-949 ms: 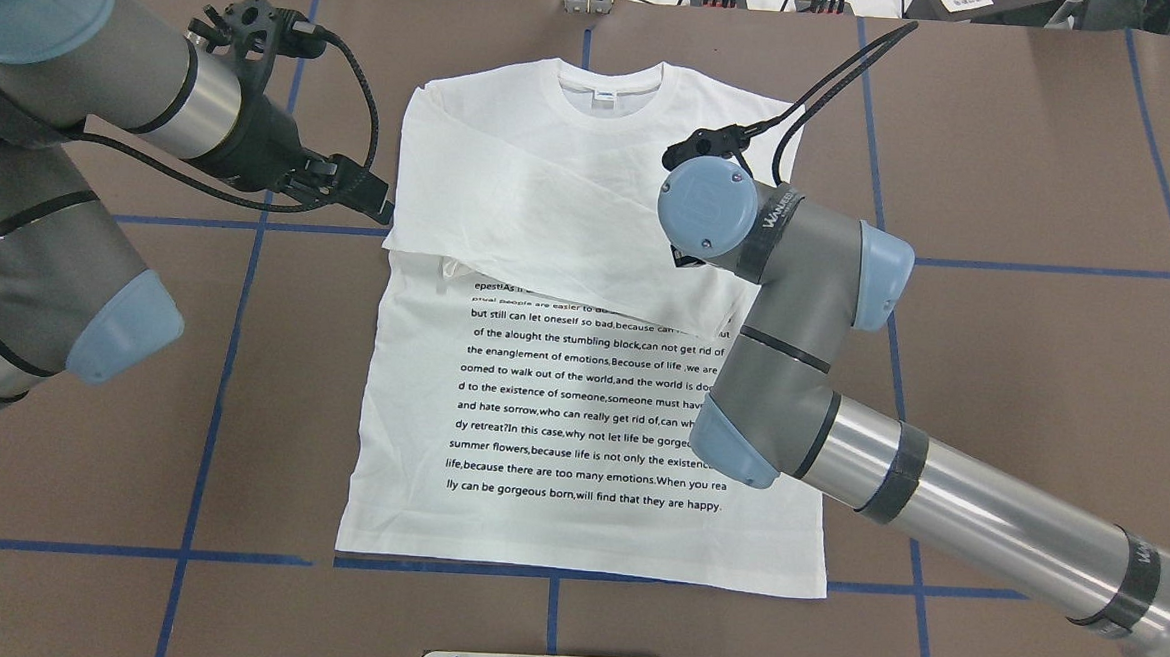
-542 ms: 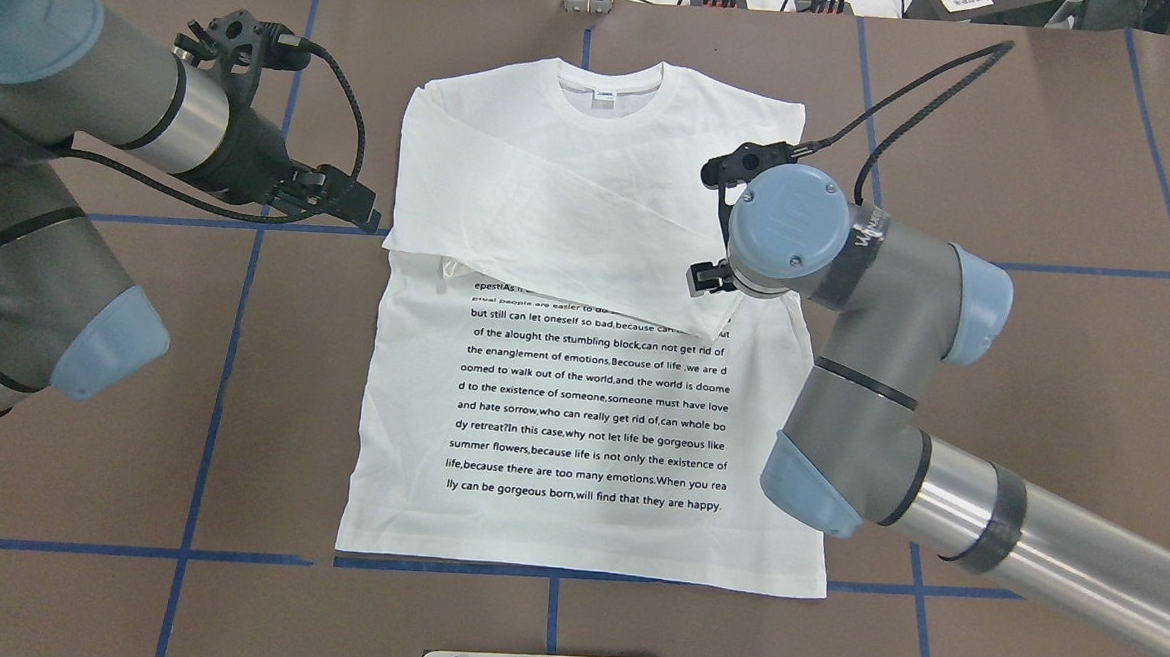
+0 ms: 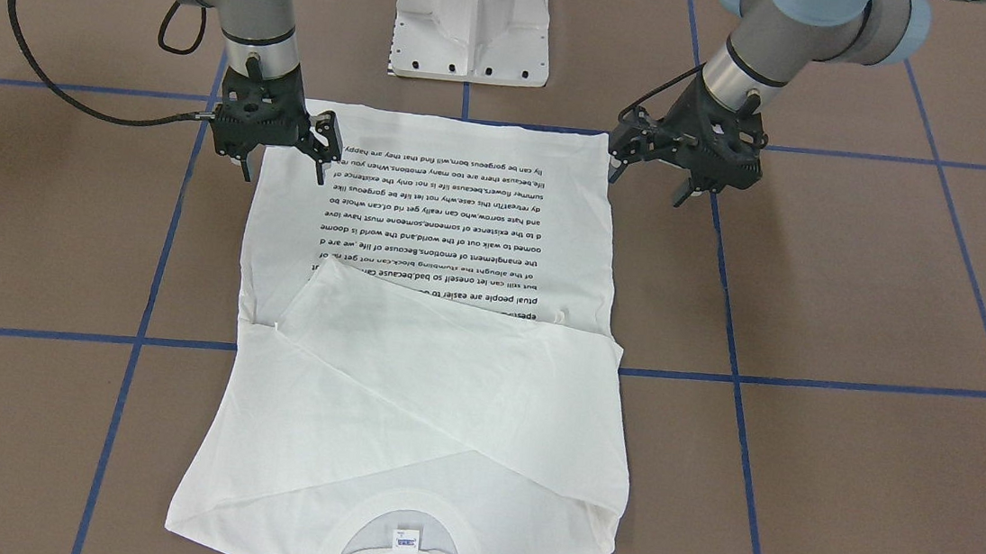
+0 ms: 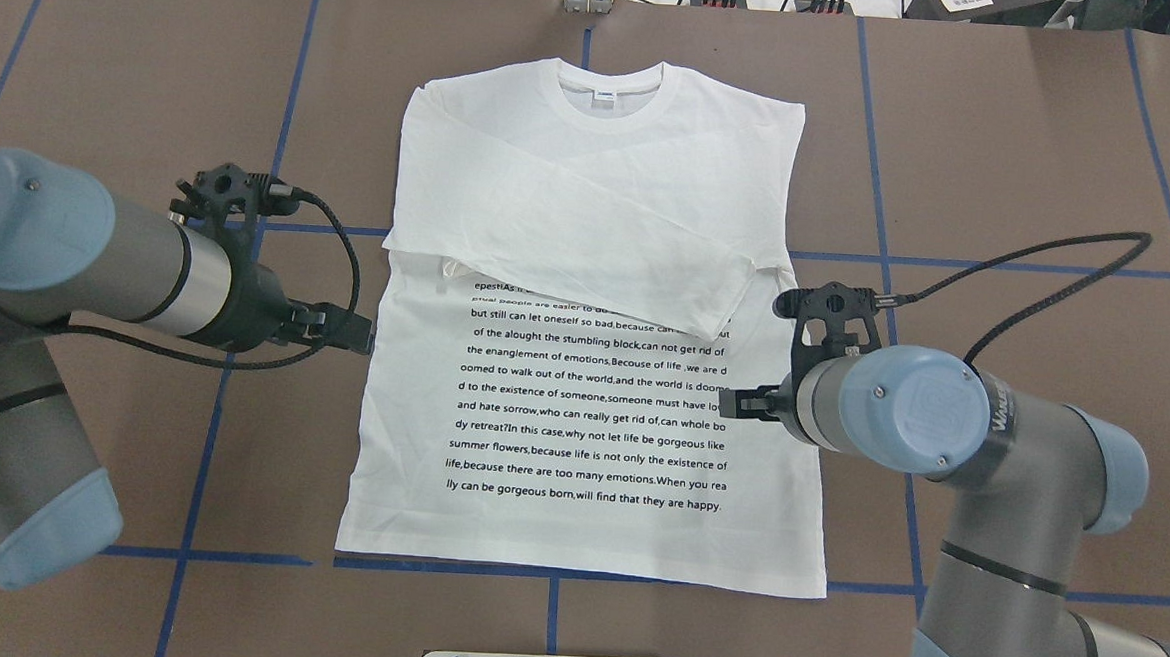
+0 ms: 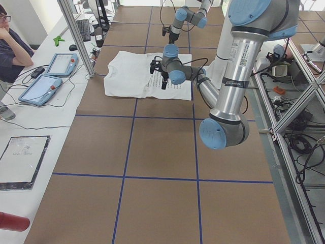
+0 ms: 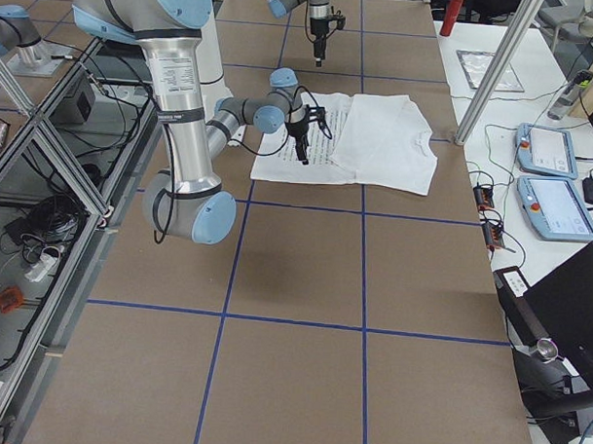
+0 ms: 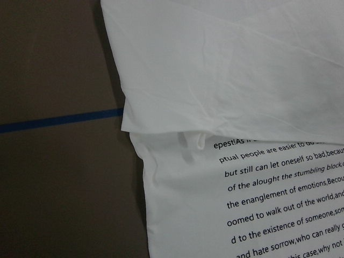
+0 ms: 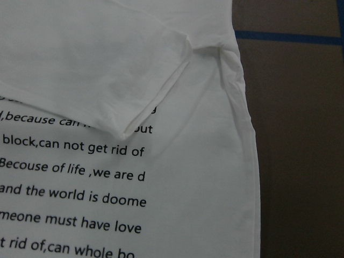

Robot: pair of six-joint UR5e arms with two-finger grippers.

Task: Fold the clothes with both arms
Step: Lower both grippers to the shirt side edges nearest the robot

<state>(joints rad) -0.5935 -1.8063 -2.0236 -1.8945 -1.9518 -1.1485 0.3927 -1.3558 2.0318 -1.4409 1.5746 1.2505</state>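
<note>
black two-finger left gripper (image 3: 648,188) hovers, wrist down, fingers spread and empty, just beside the left edge of the white long-sleeved cotton t-shirt (image 4: 581,408), which lies flat on the brown table (image 4: 1055,143), print up, sleeves crossed over its chest. i judge a hem-to-collar fold comes next, so my right gripper (image 3: 283,175) mirrors it, also spread, empty.

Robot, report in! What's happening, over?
Left tool open, right tool open, both empty at shirt edges. Sleeves folded across chest. White base apart from hem.

Place: I'm looking at a robotics lab.
Evidence: teach pendants (image 5: 62,64) are lying on the side bench; aluminium posts (image 5: 76,35) are standing beside my blue-taped table (image 4: 1055,143).
</note>
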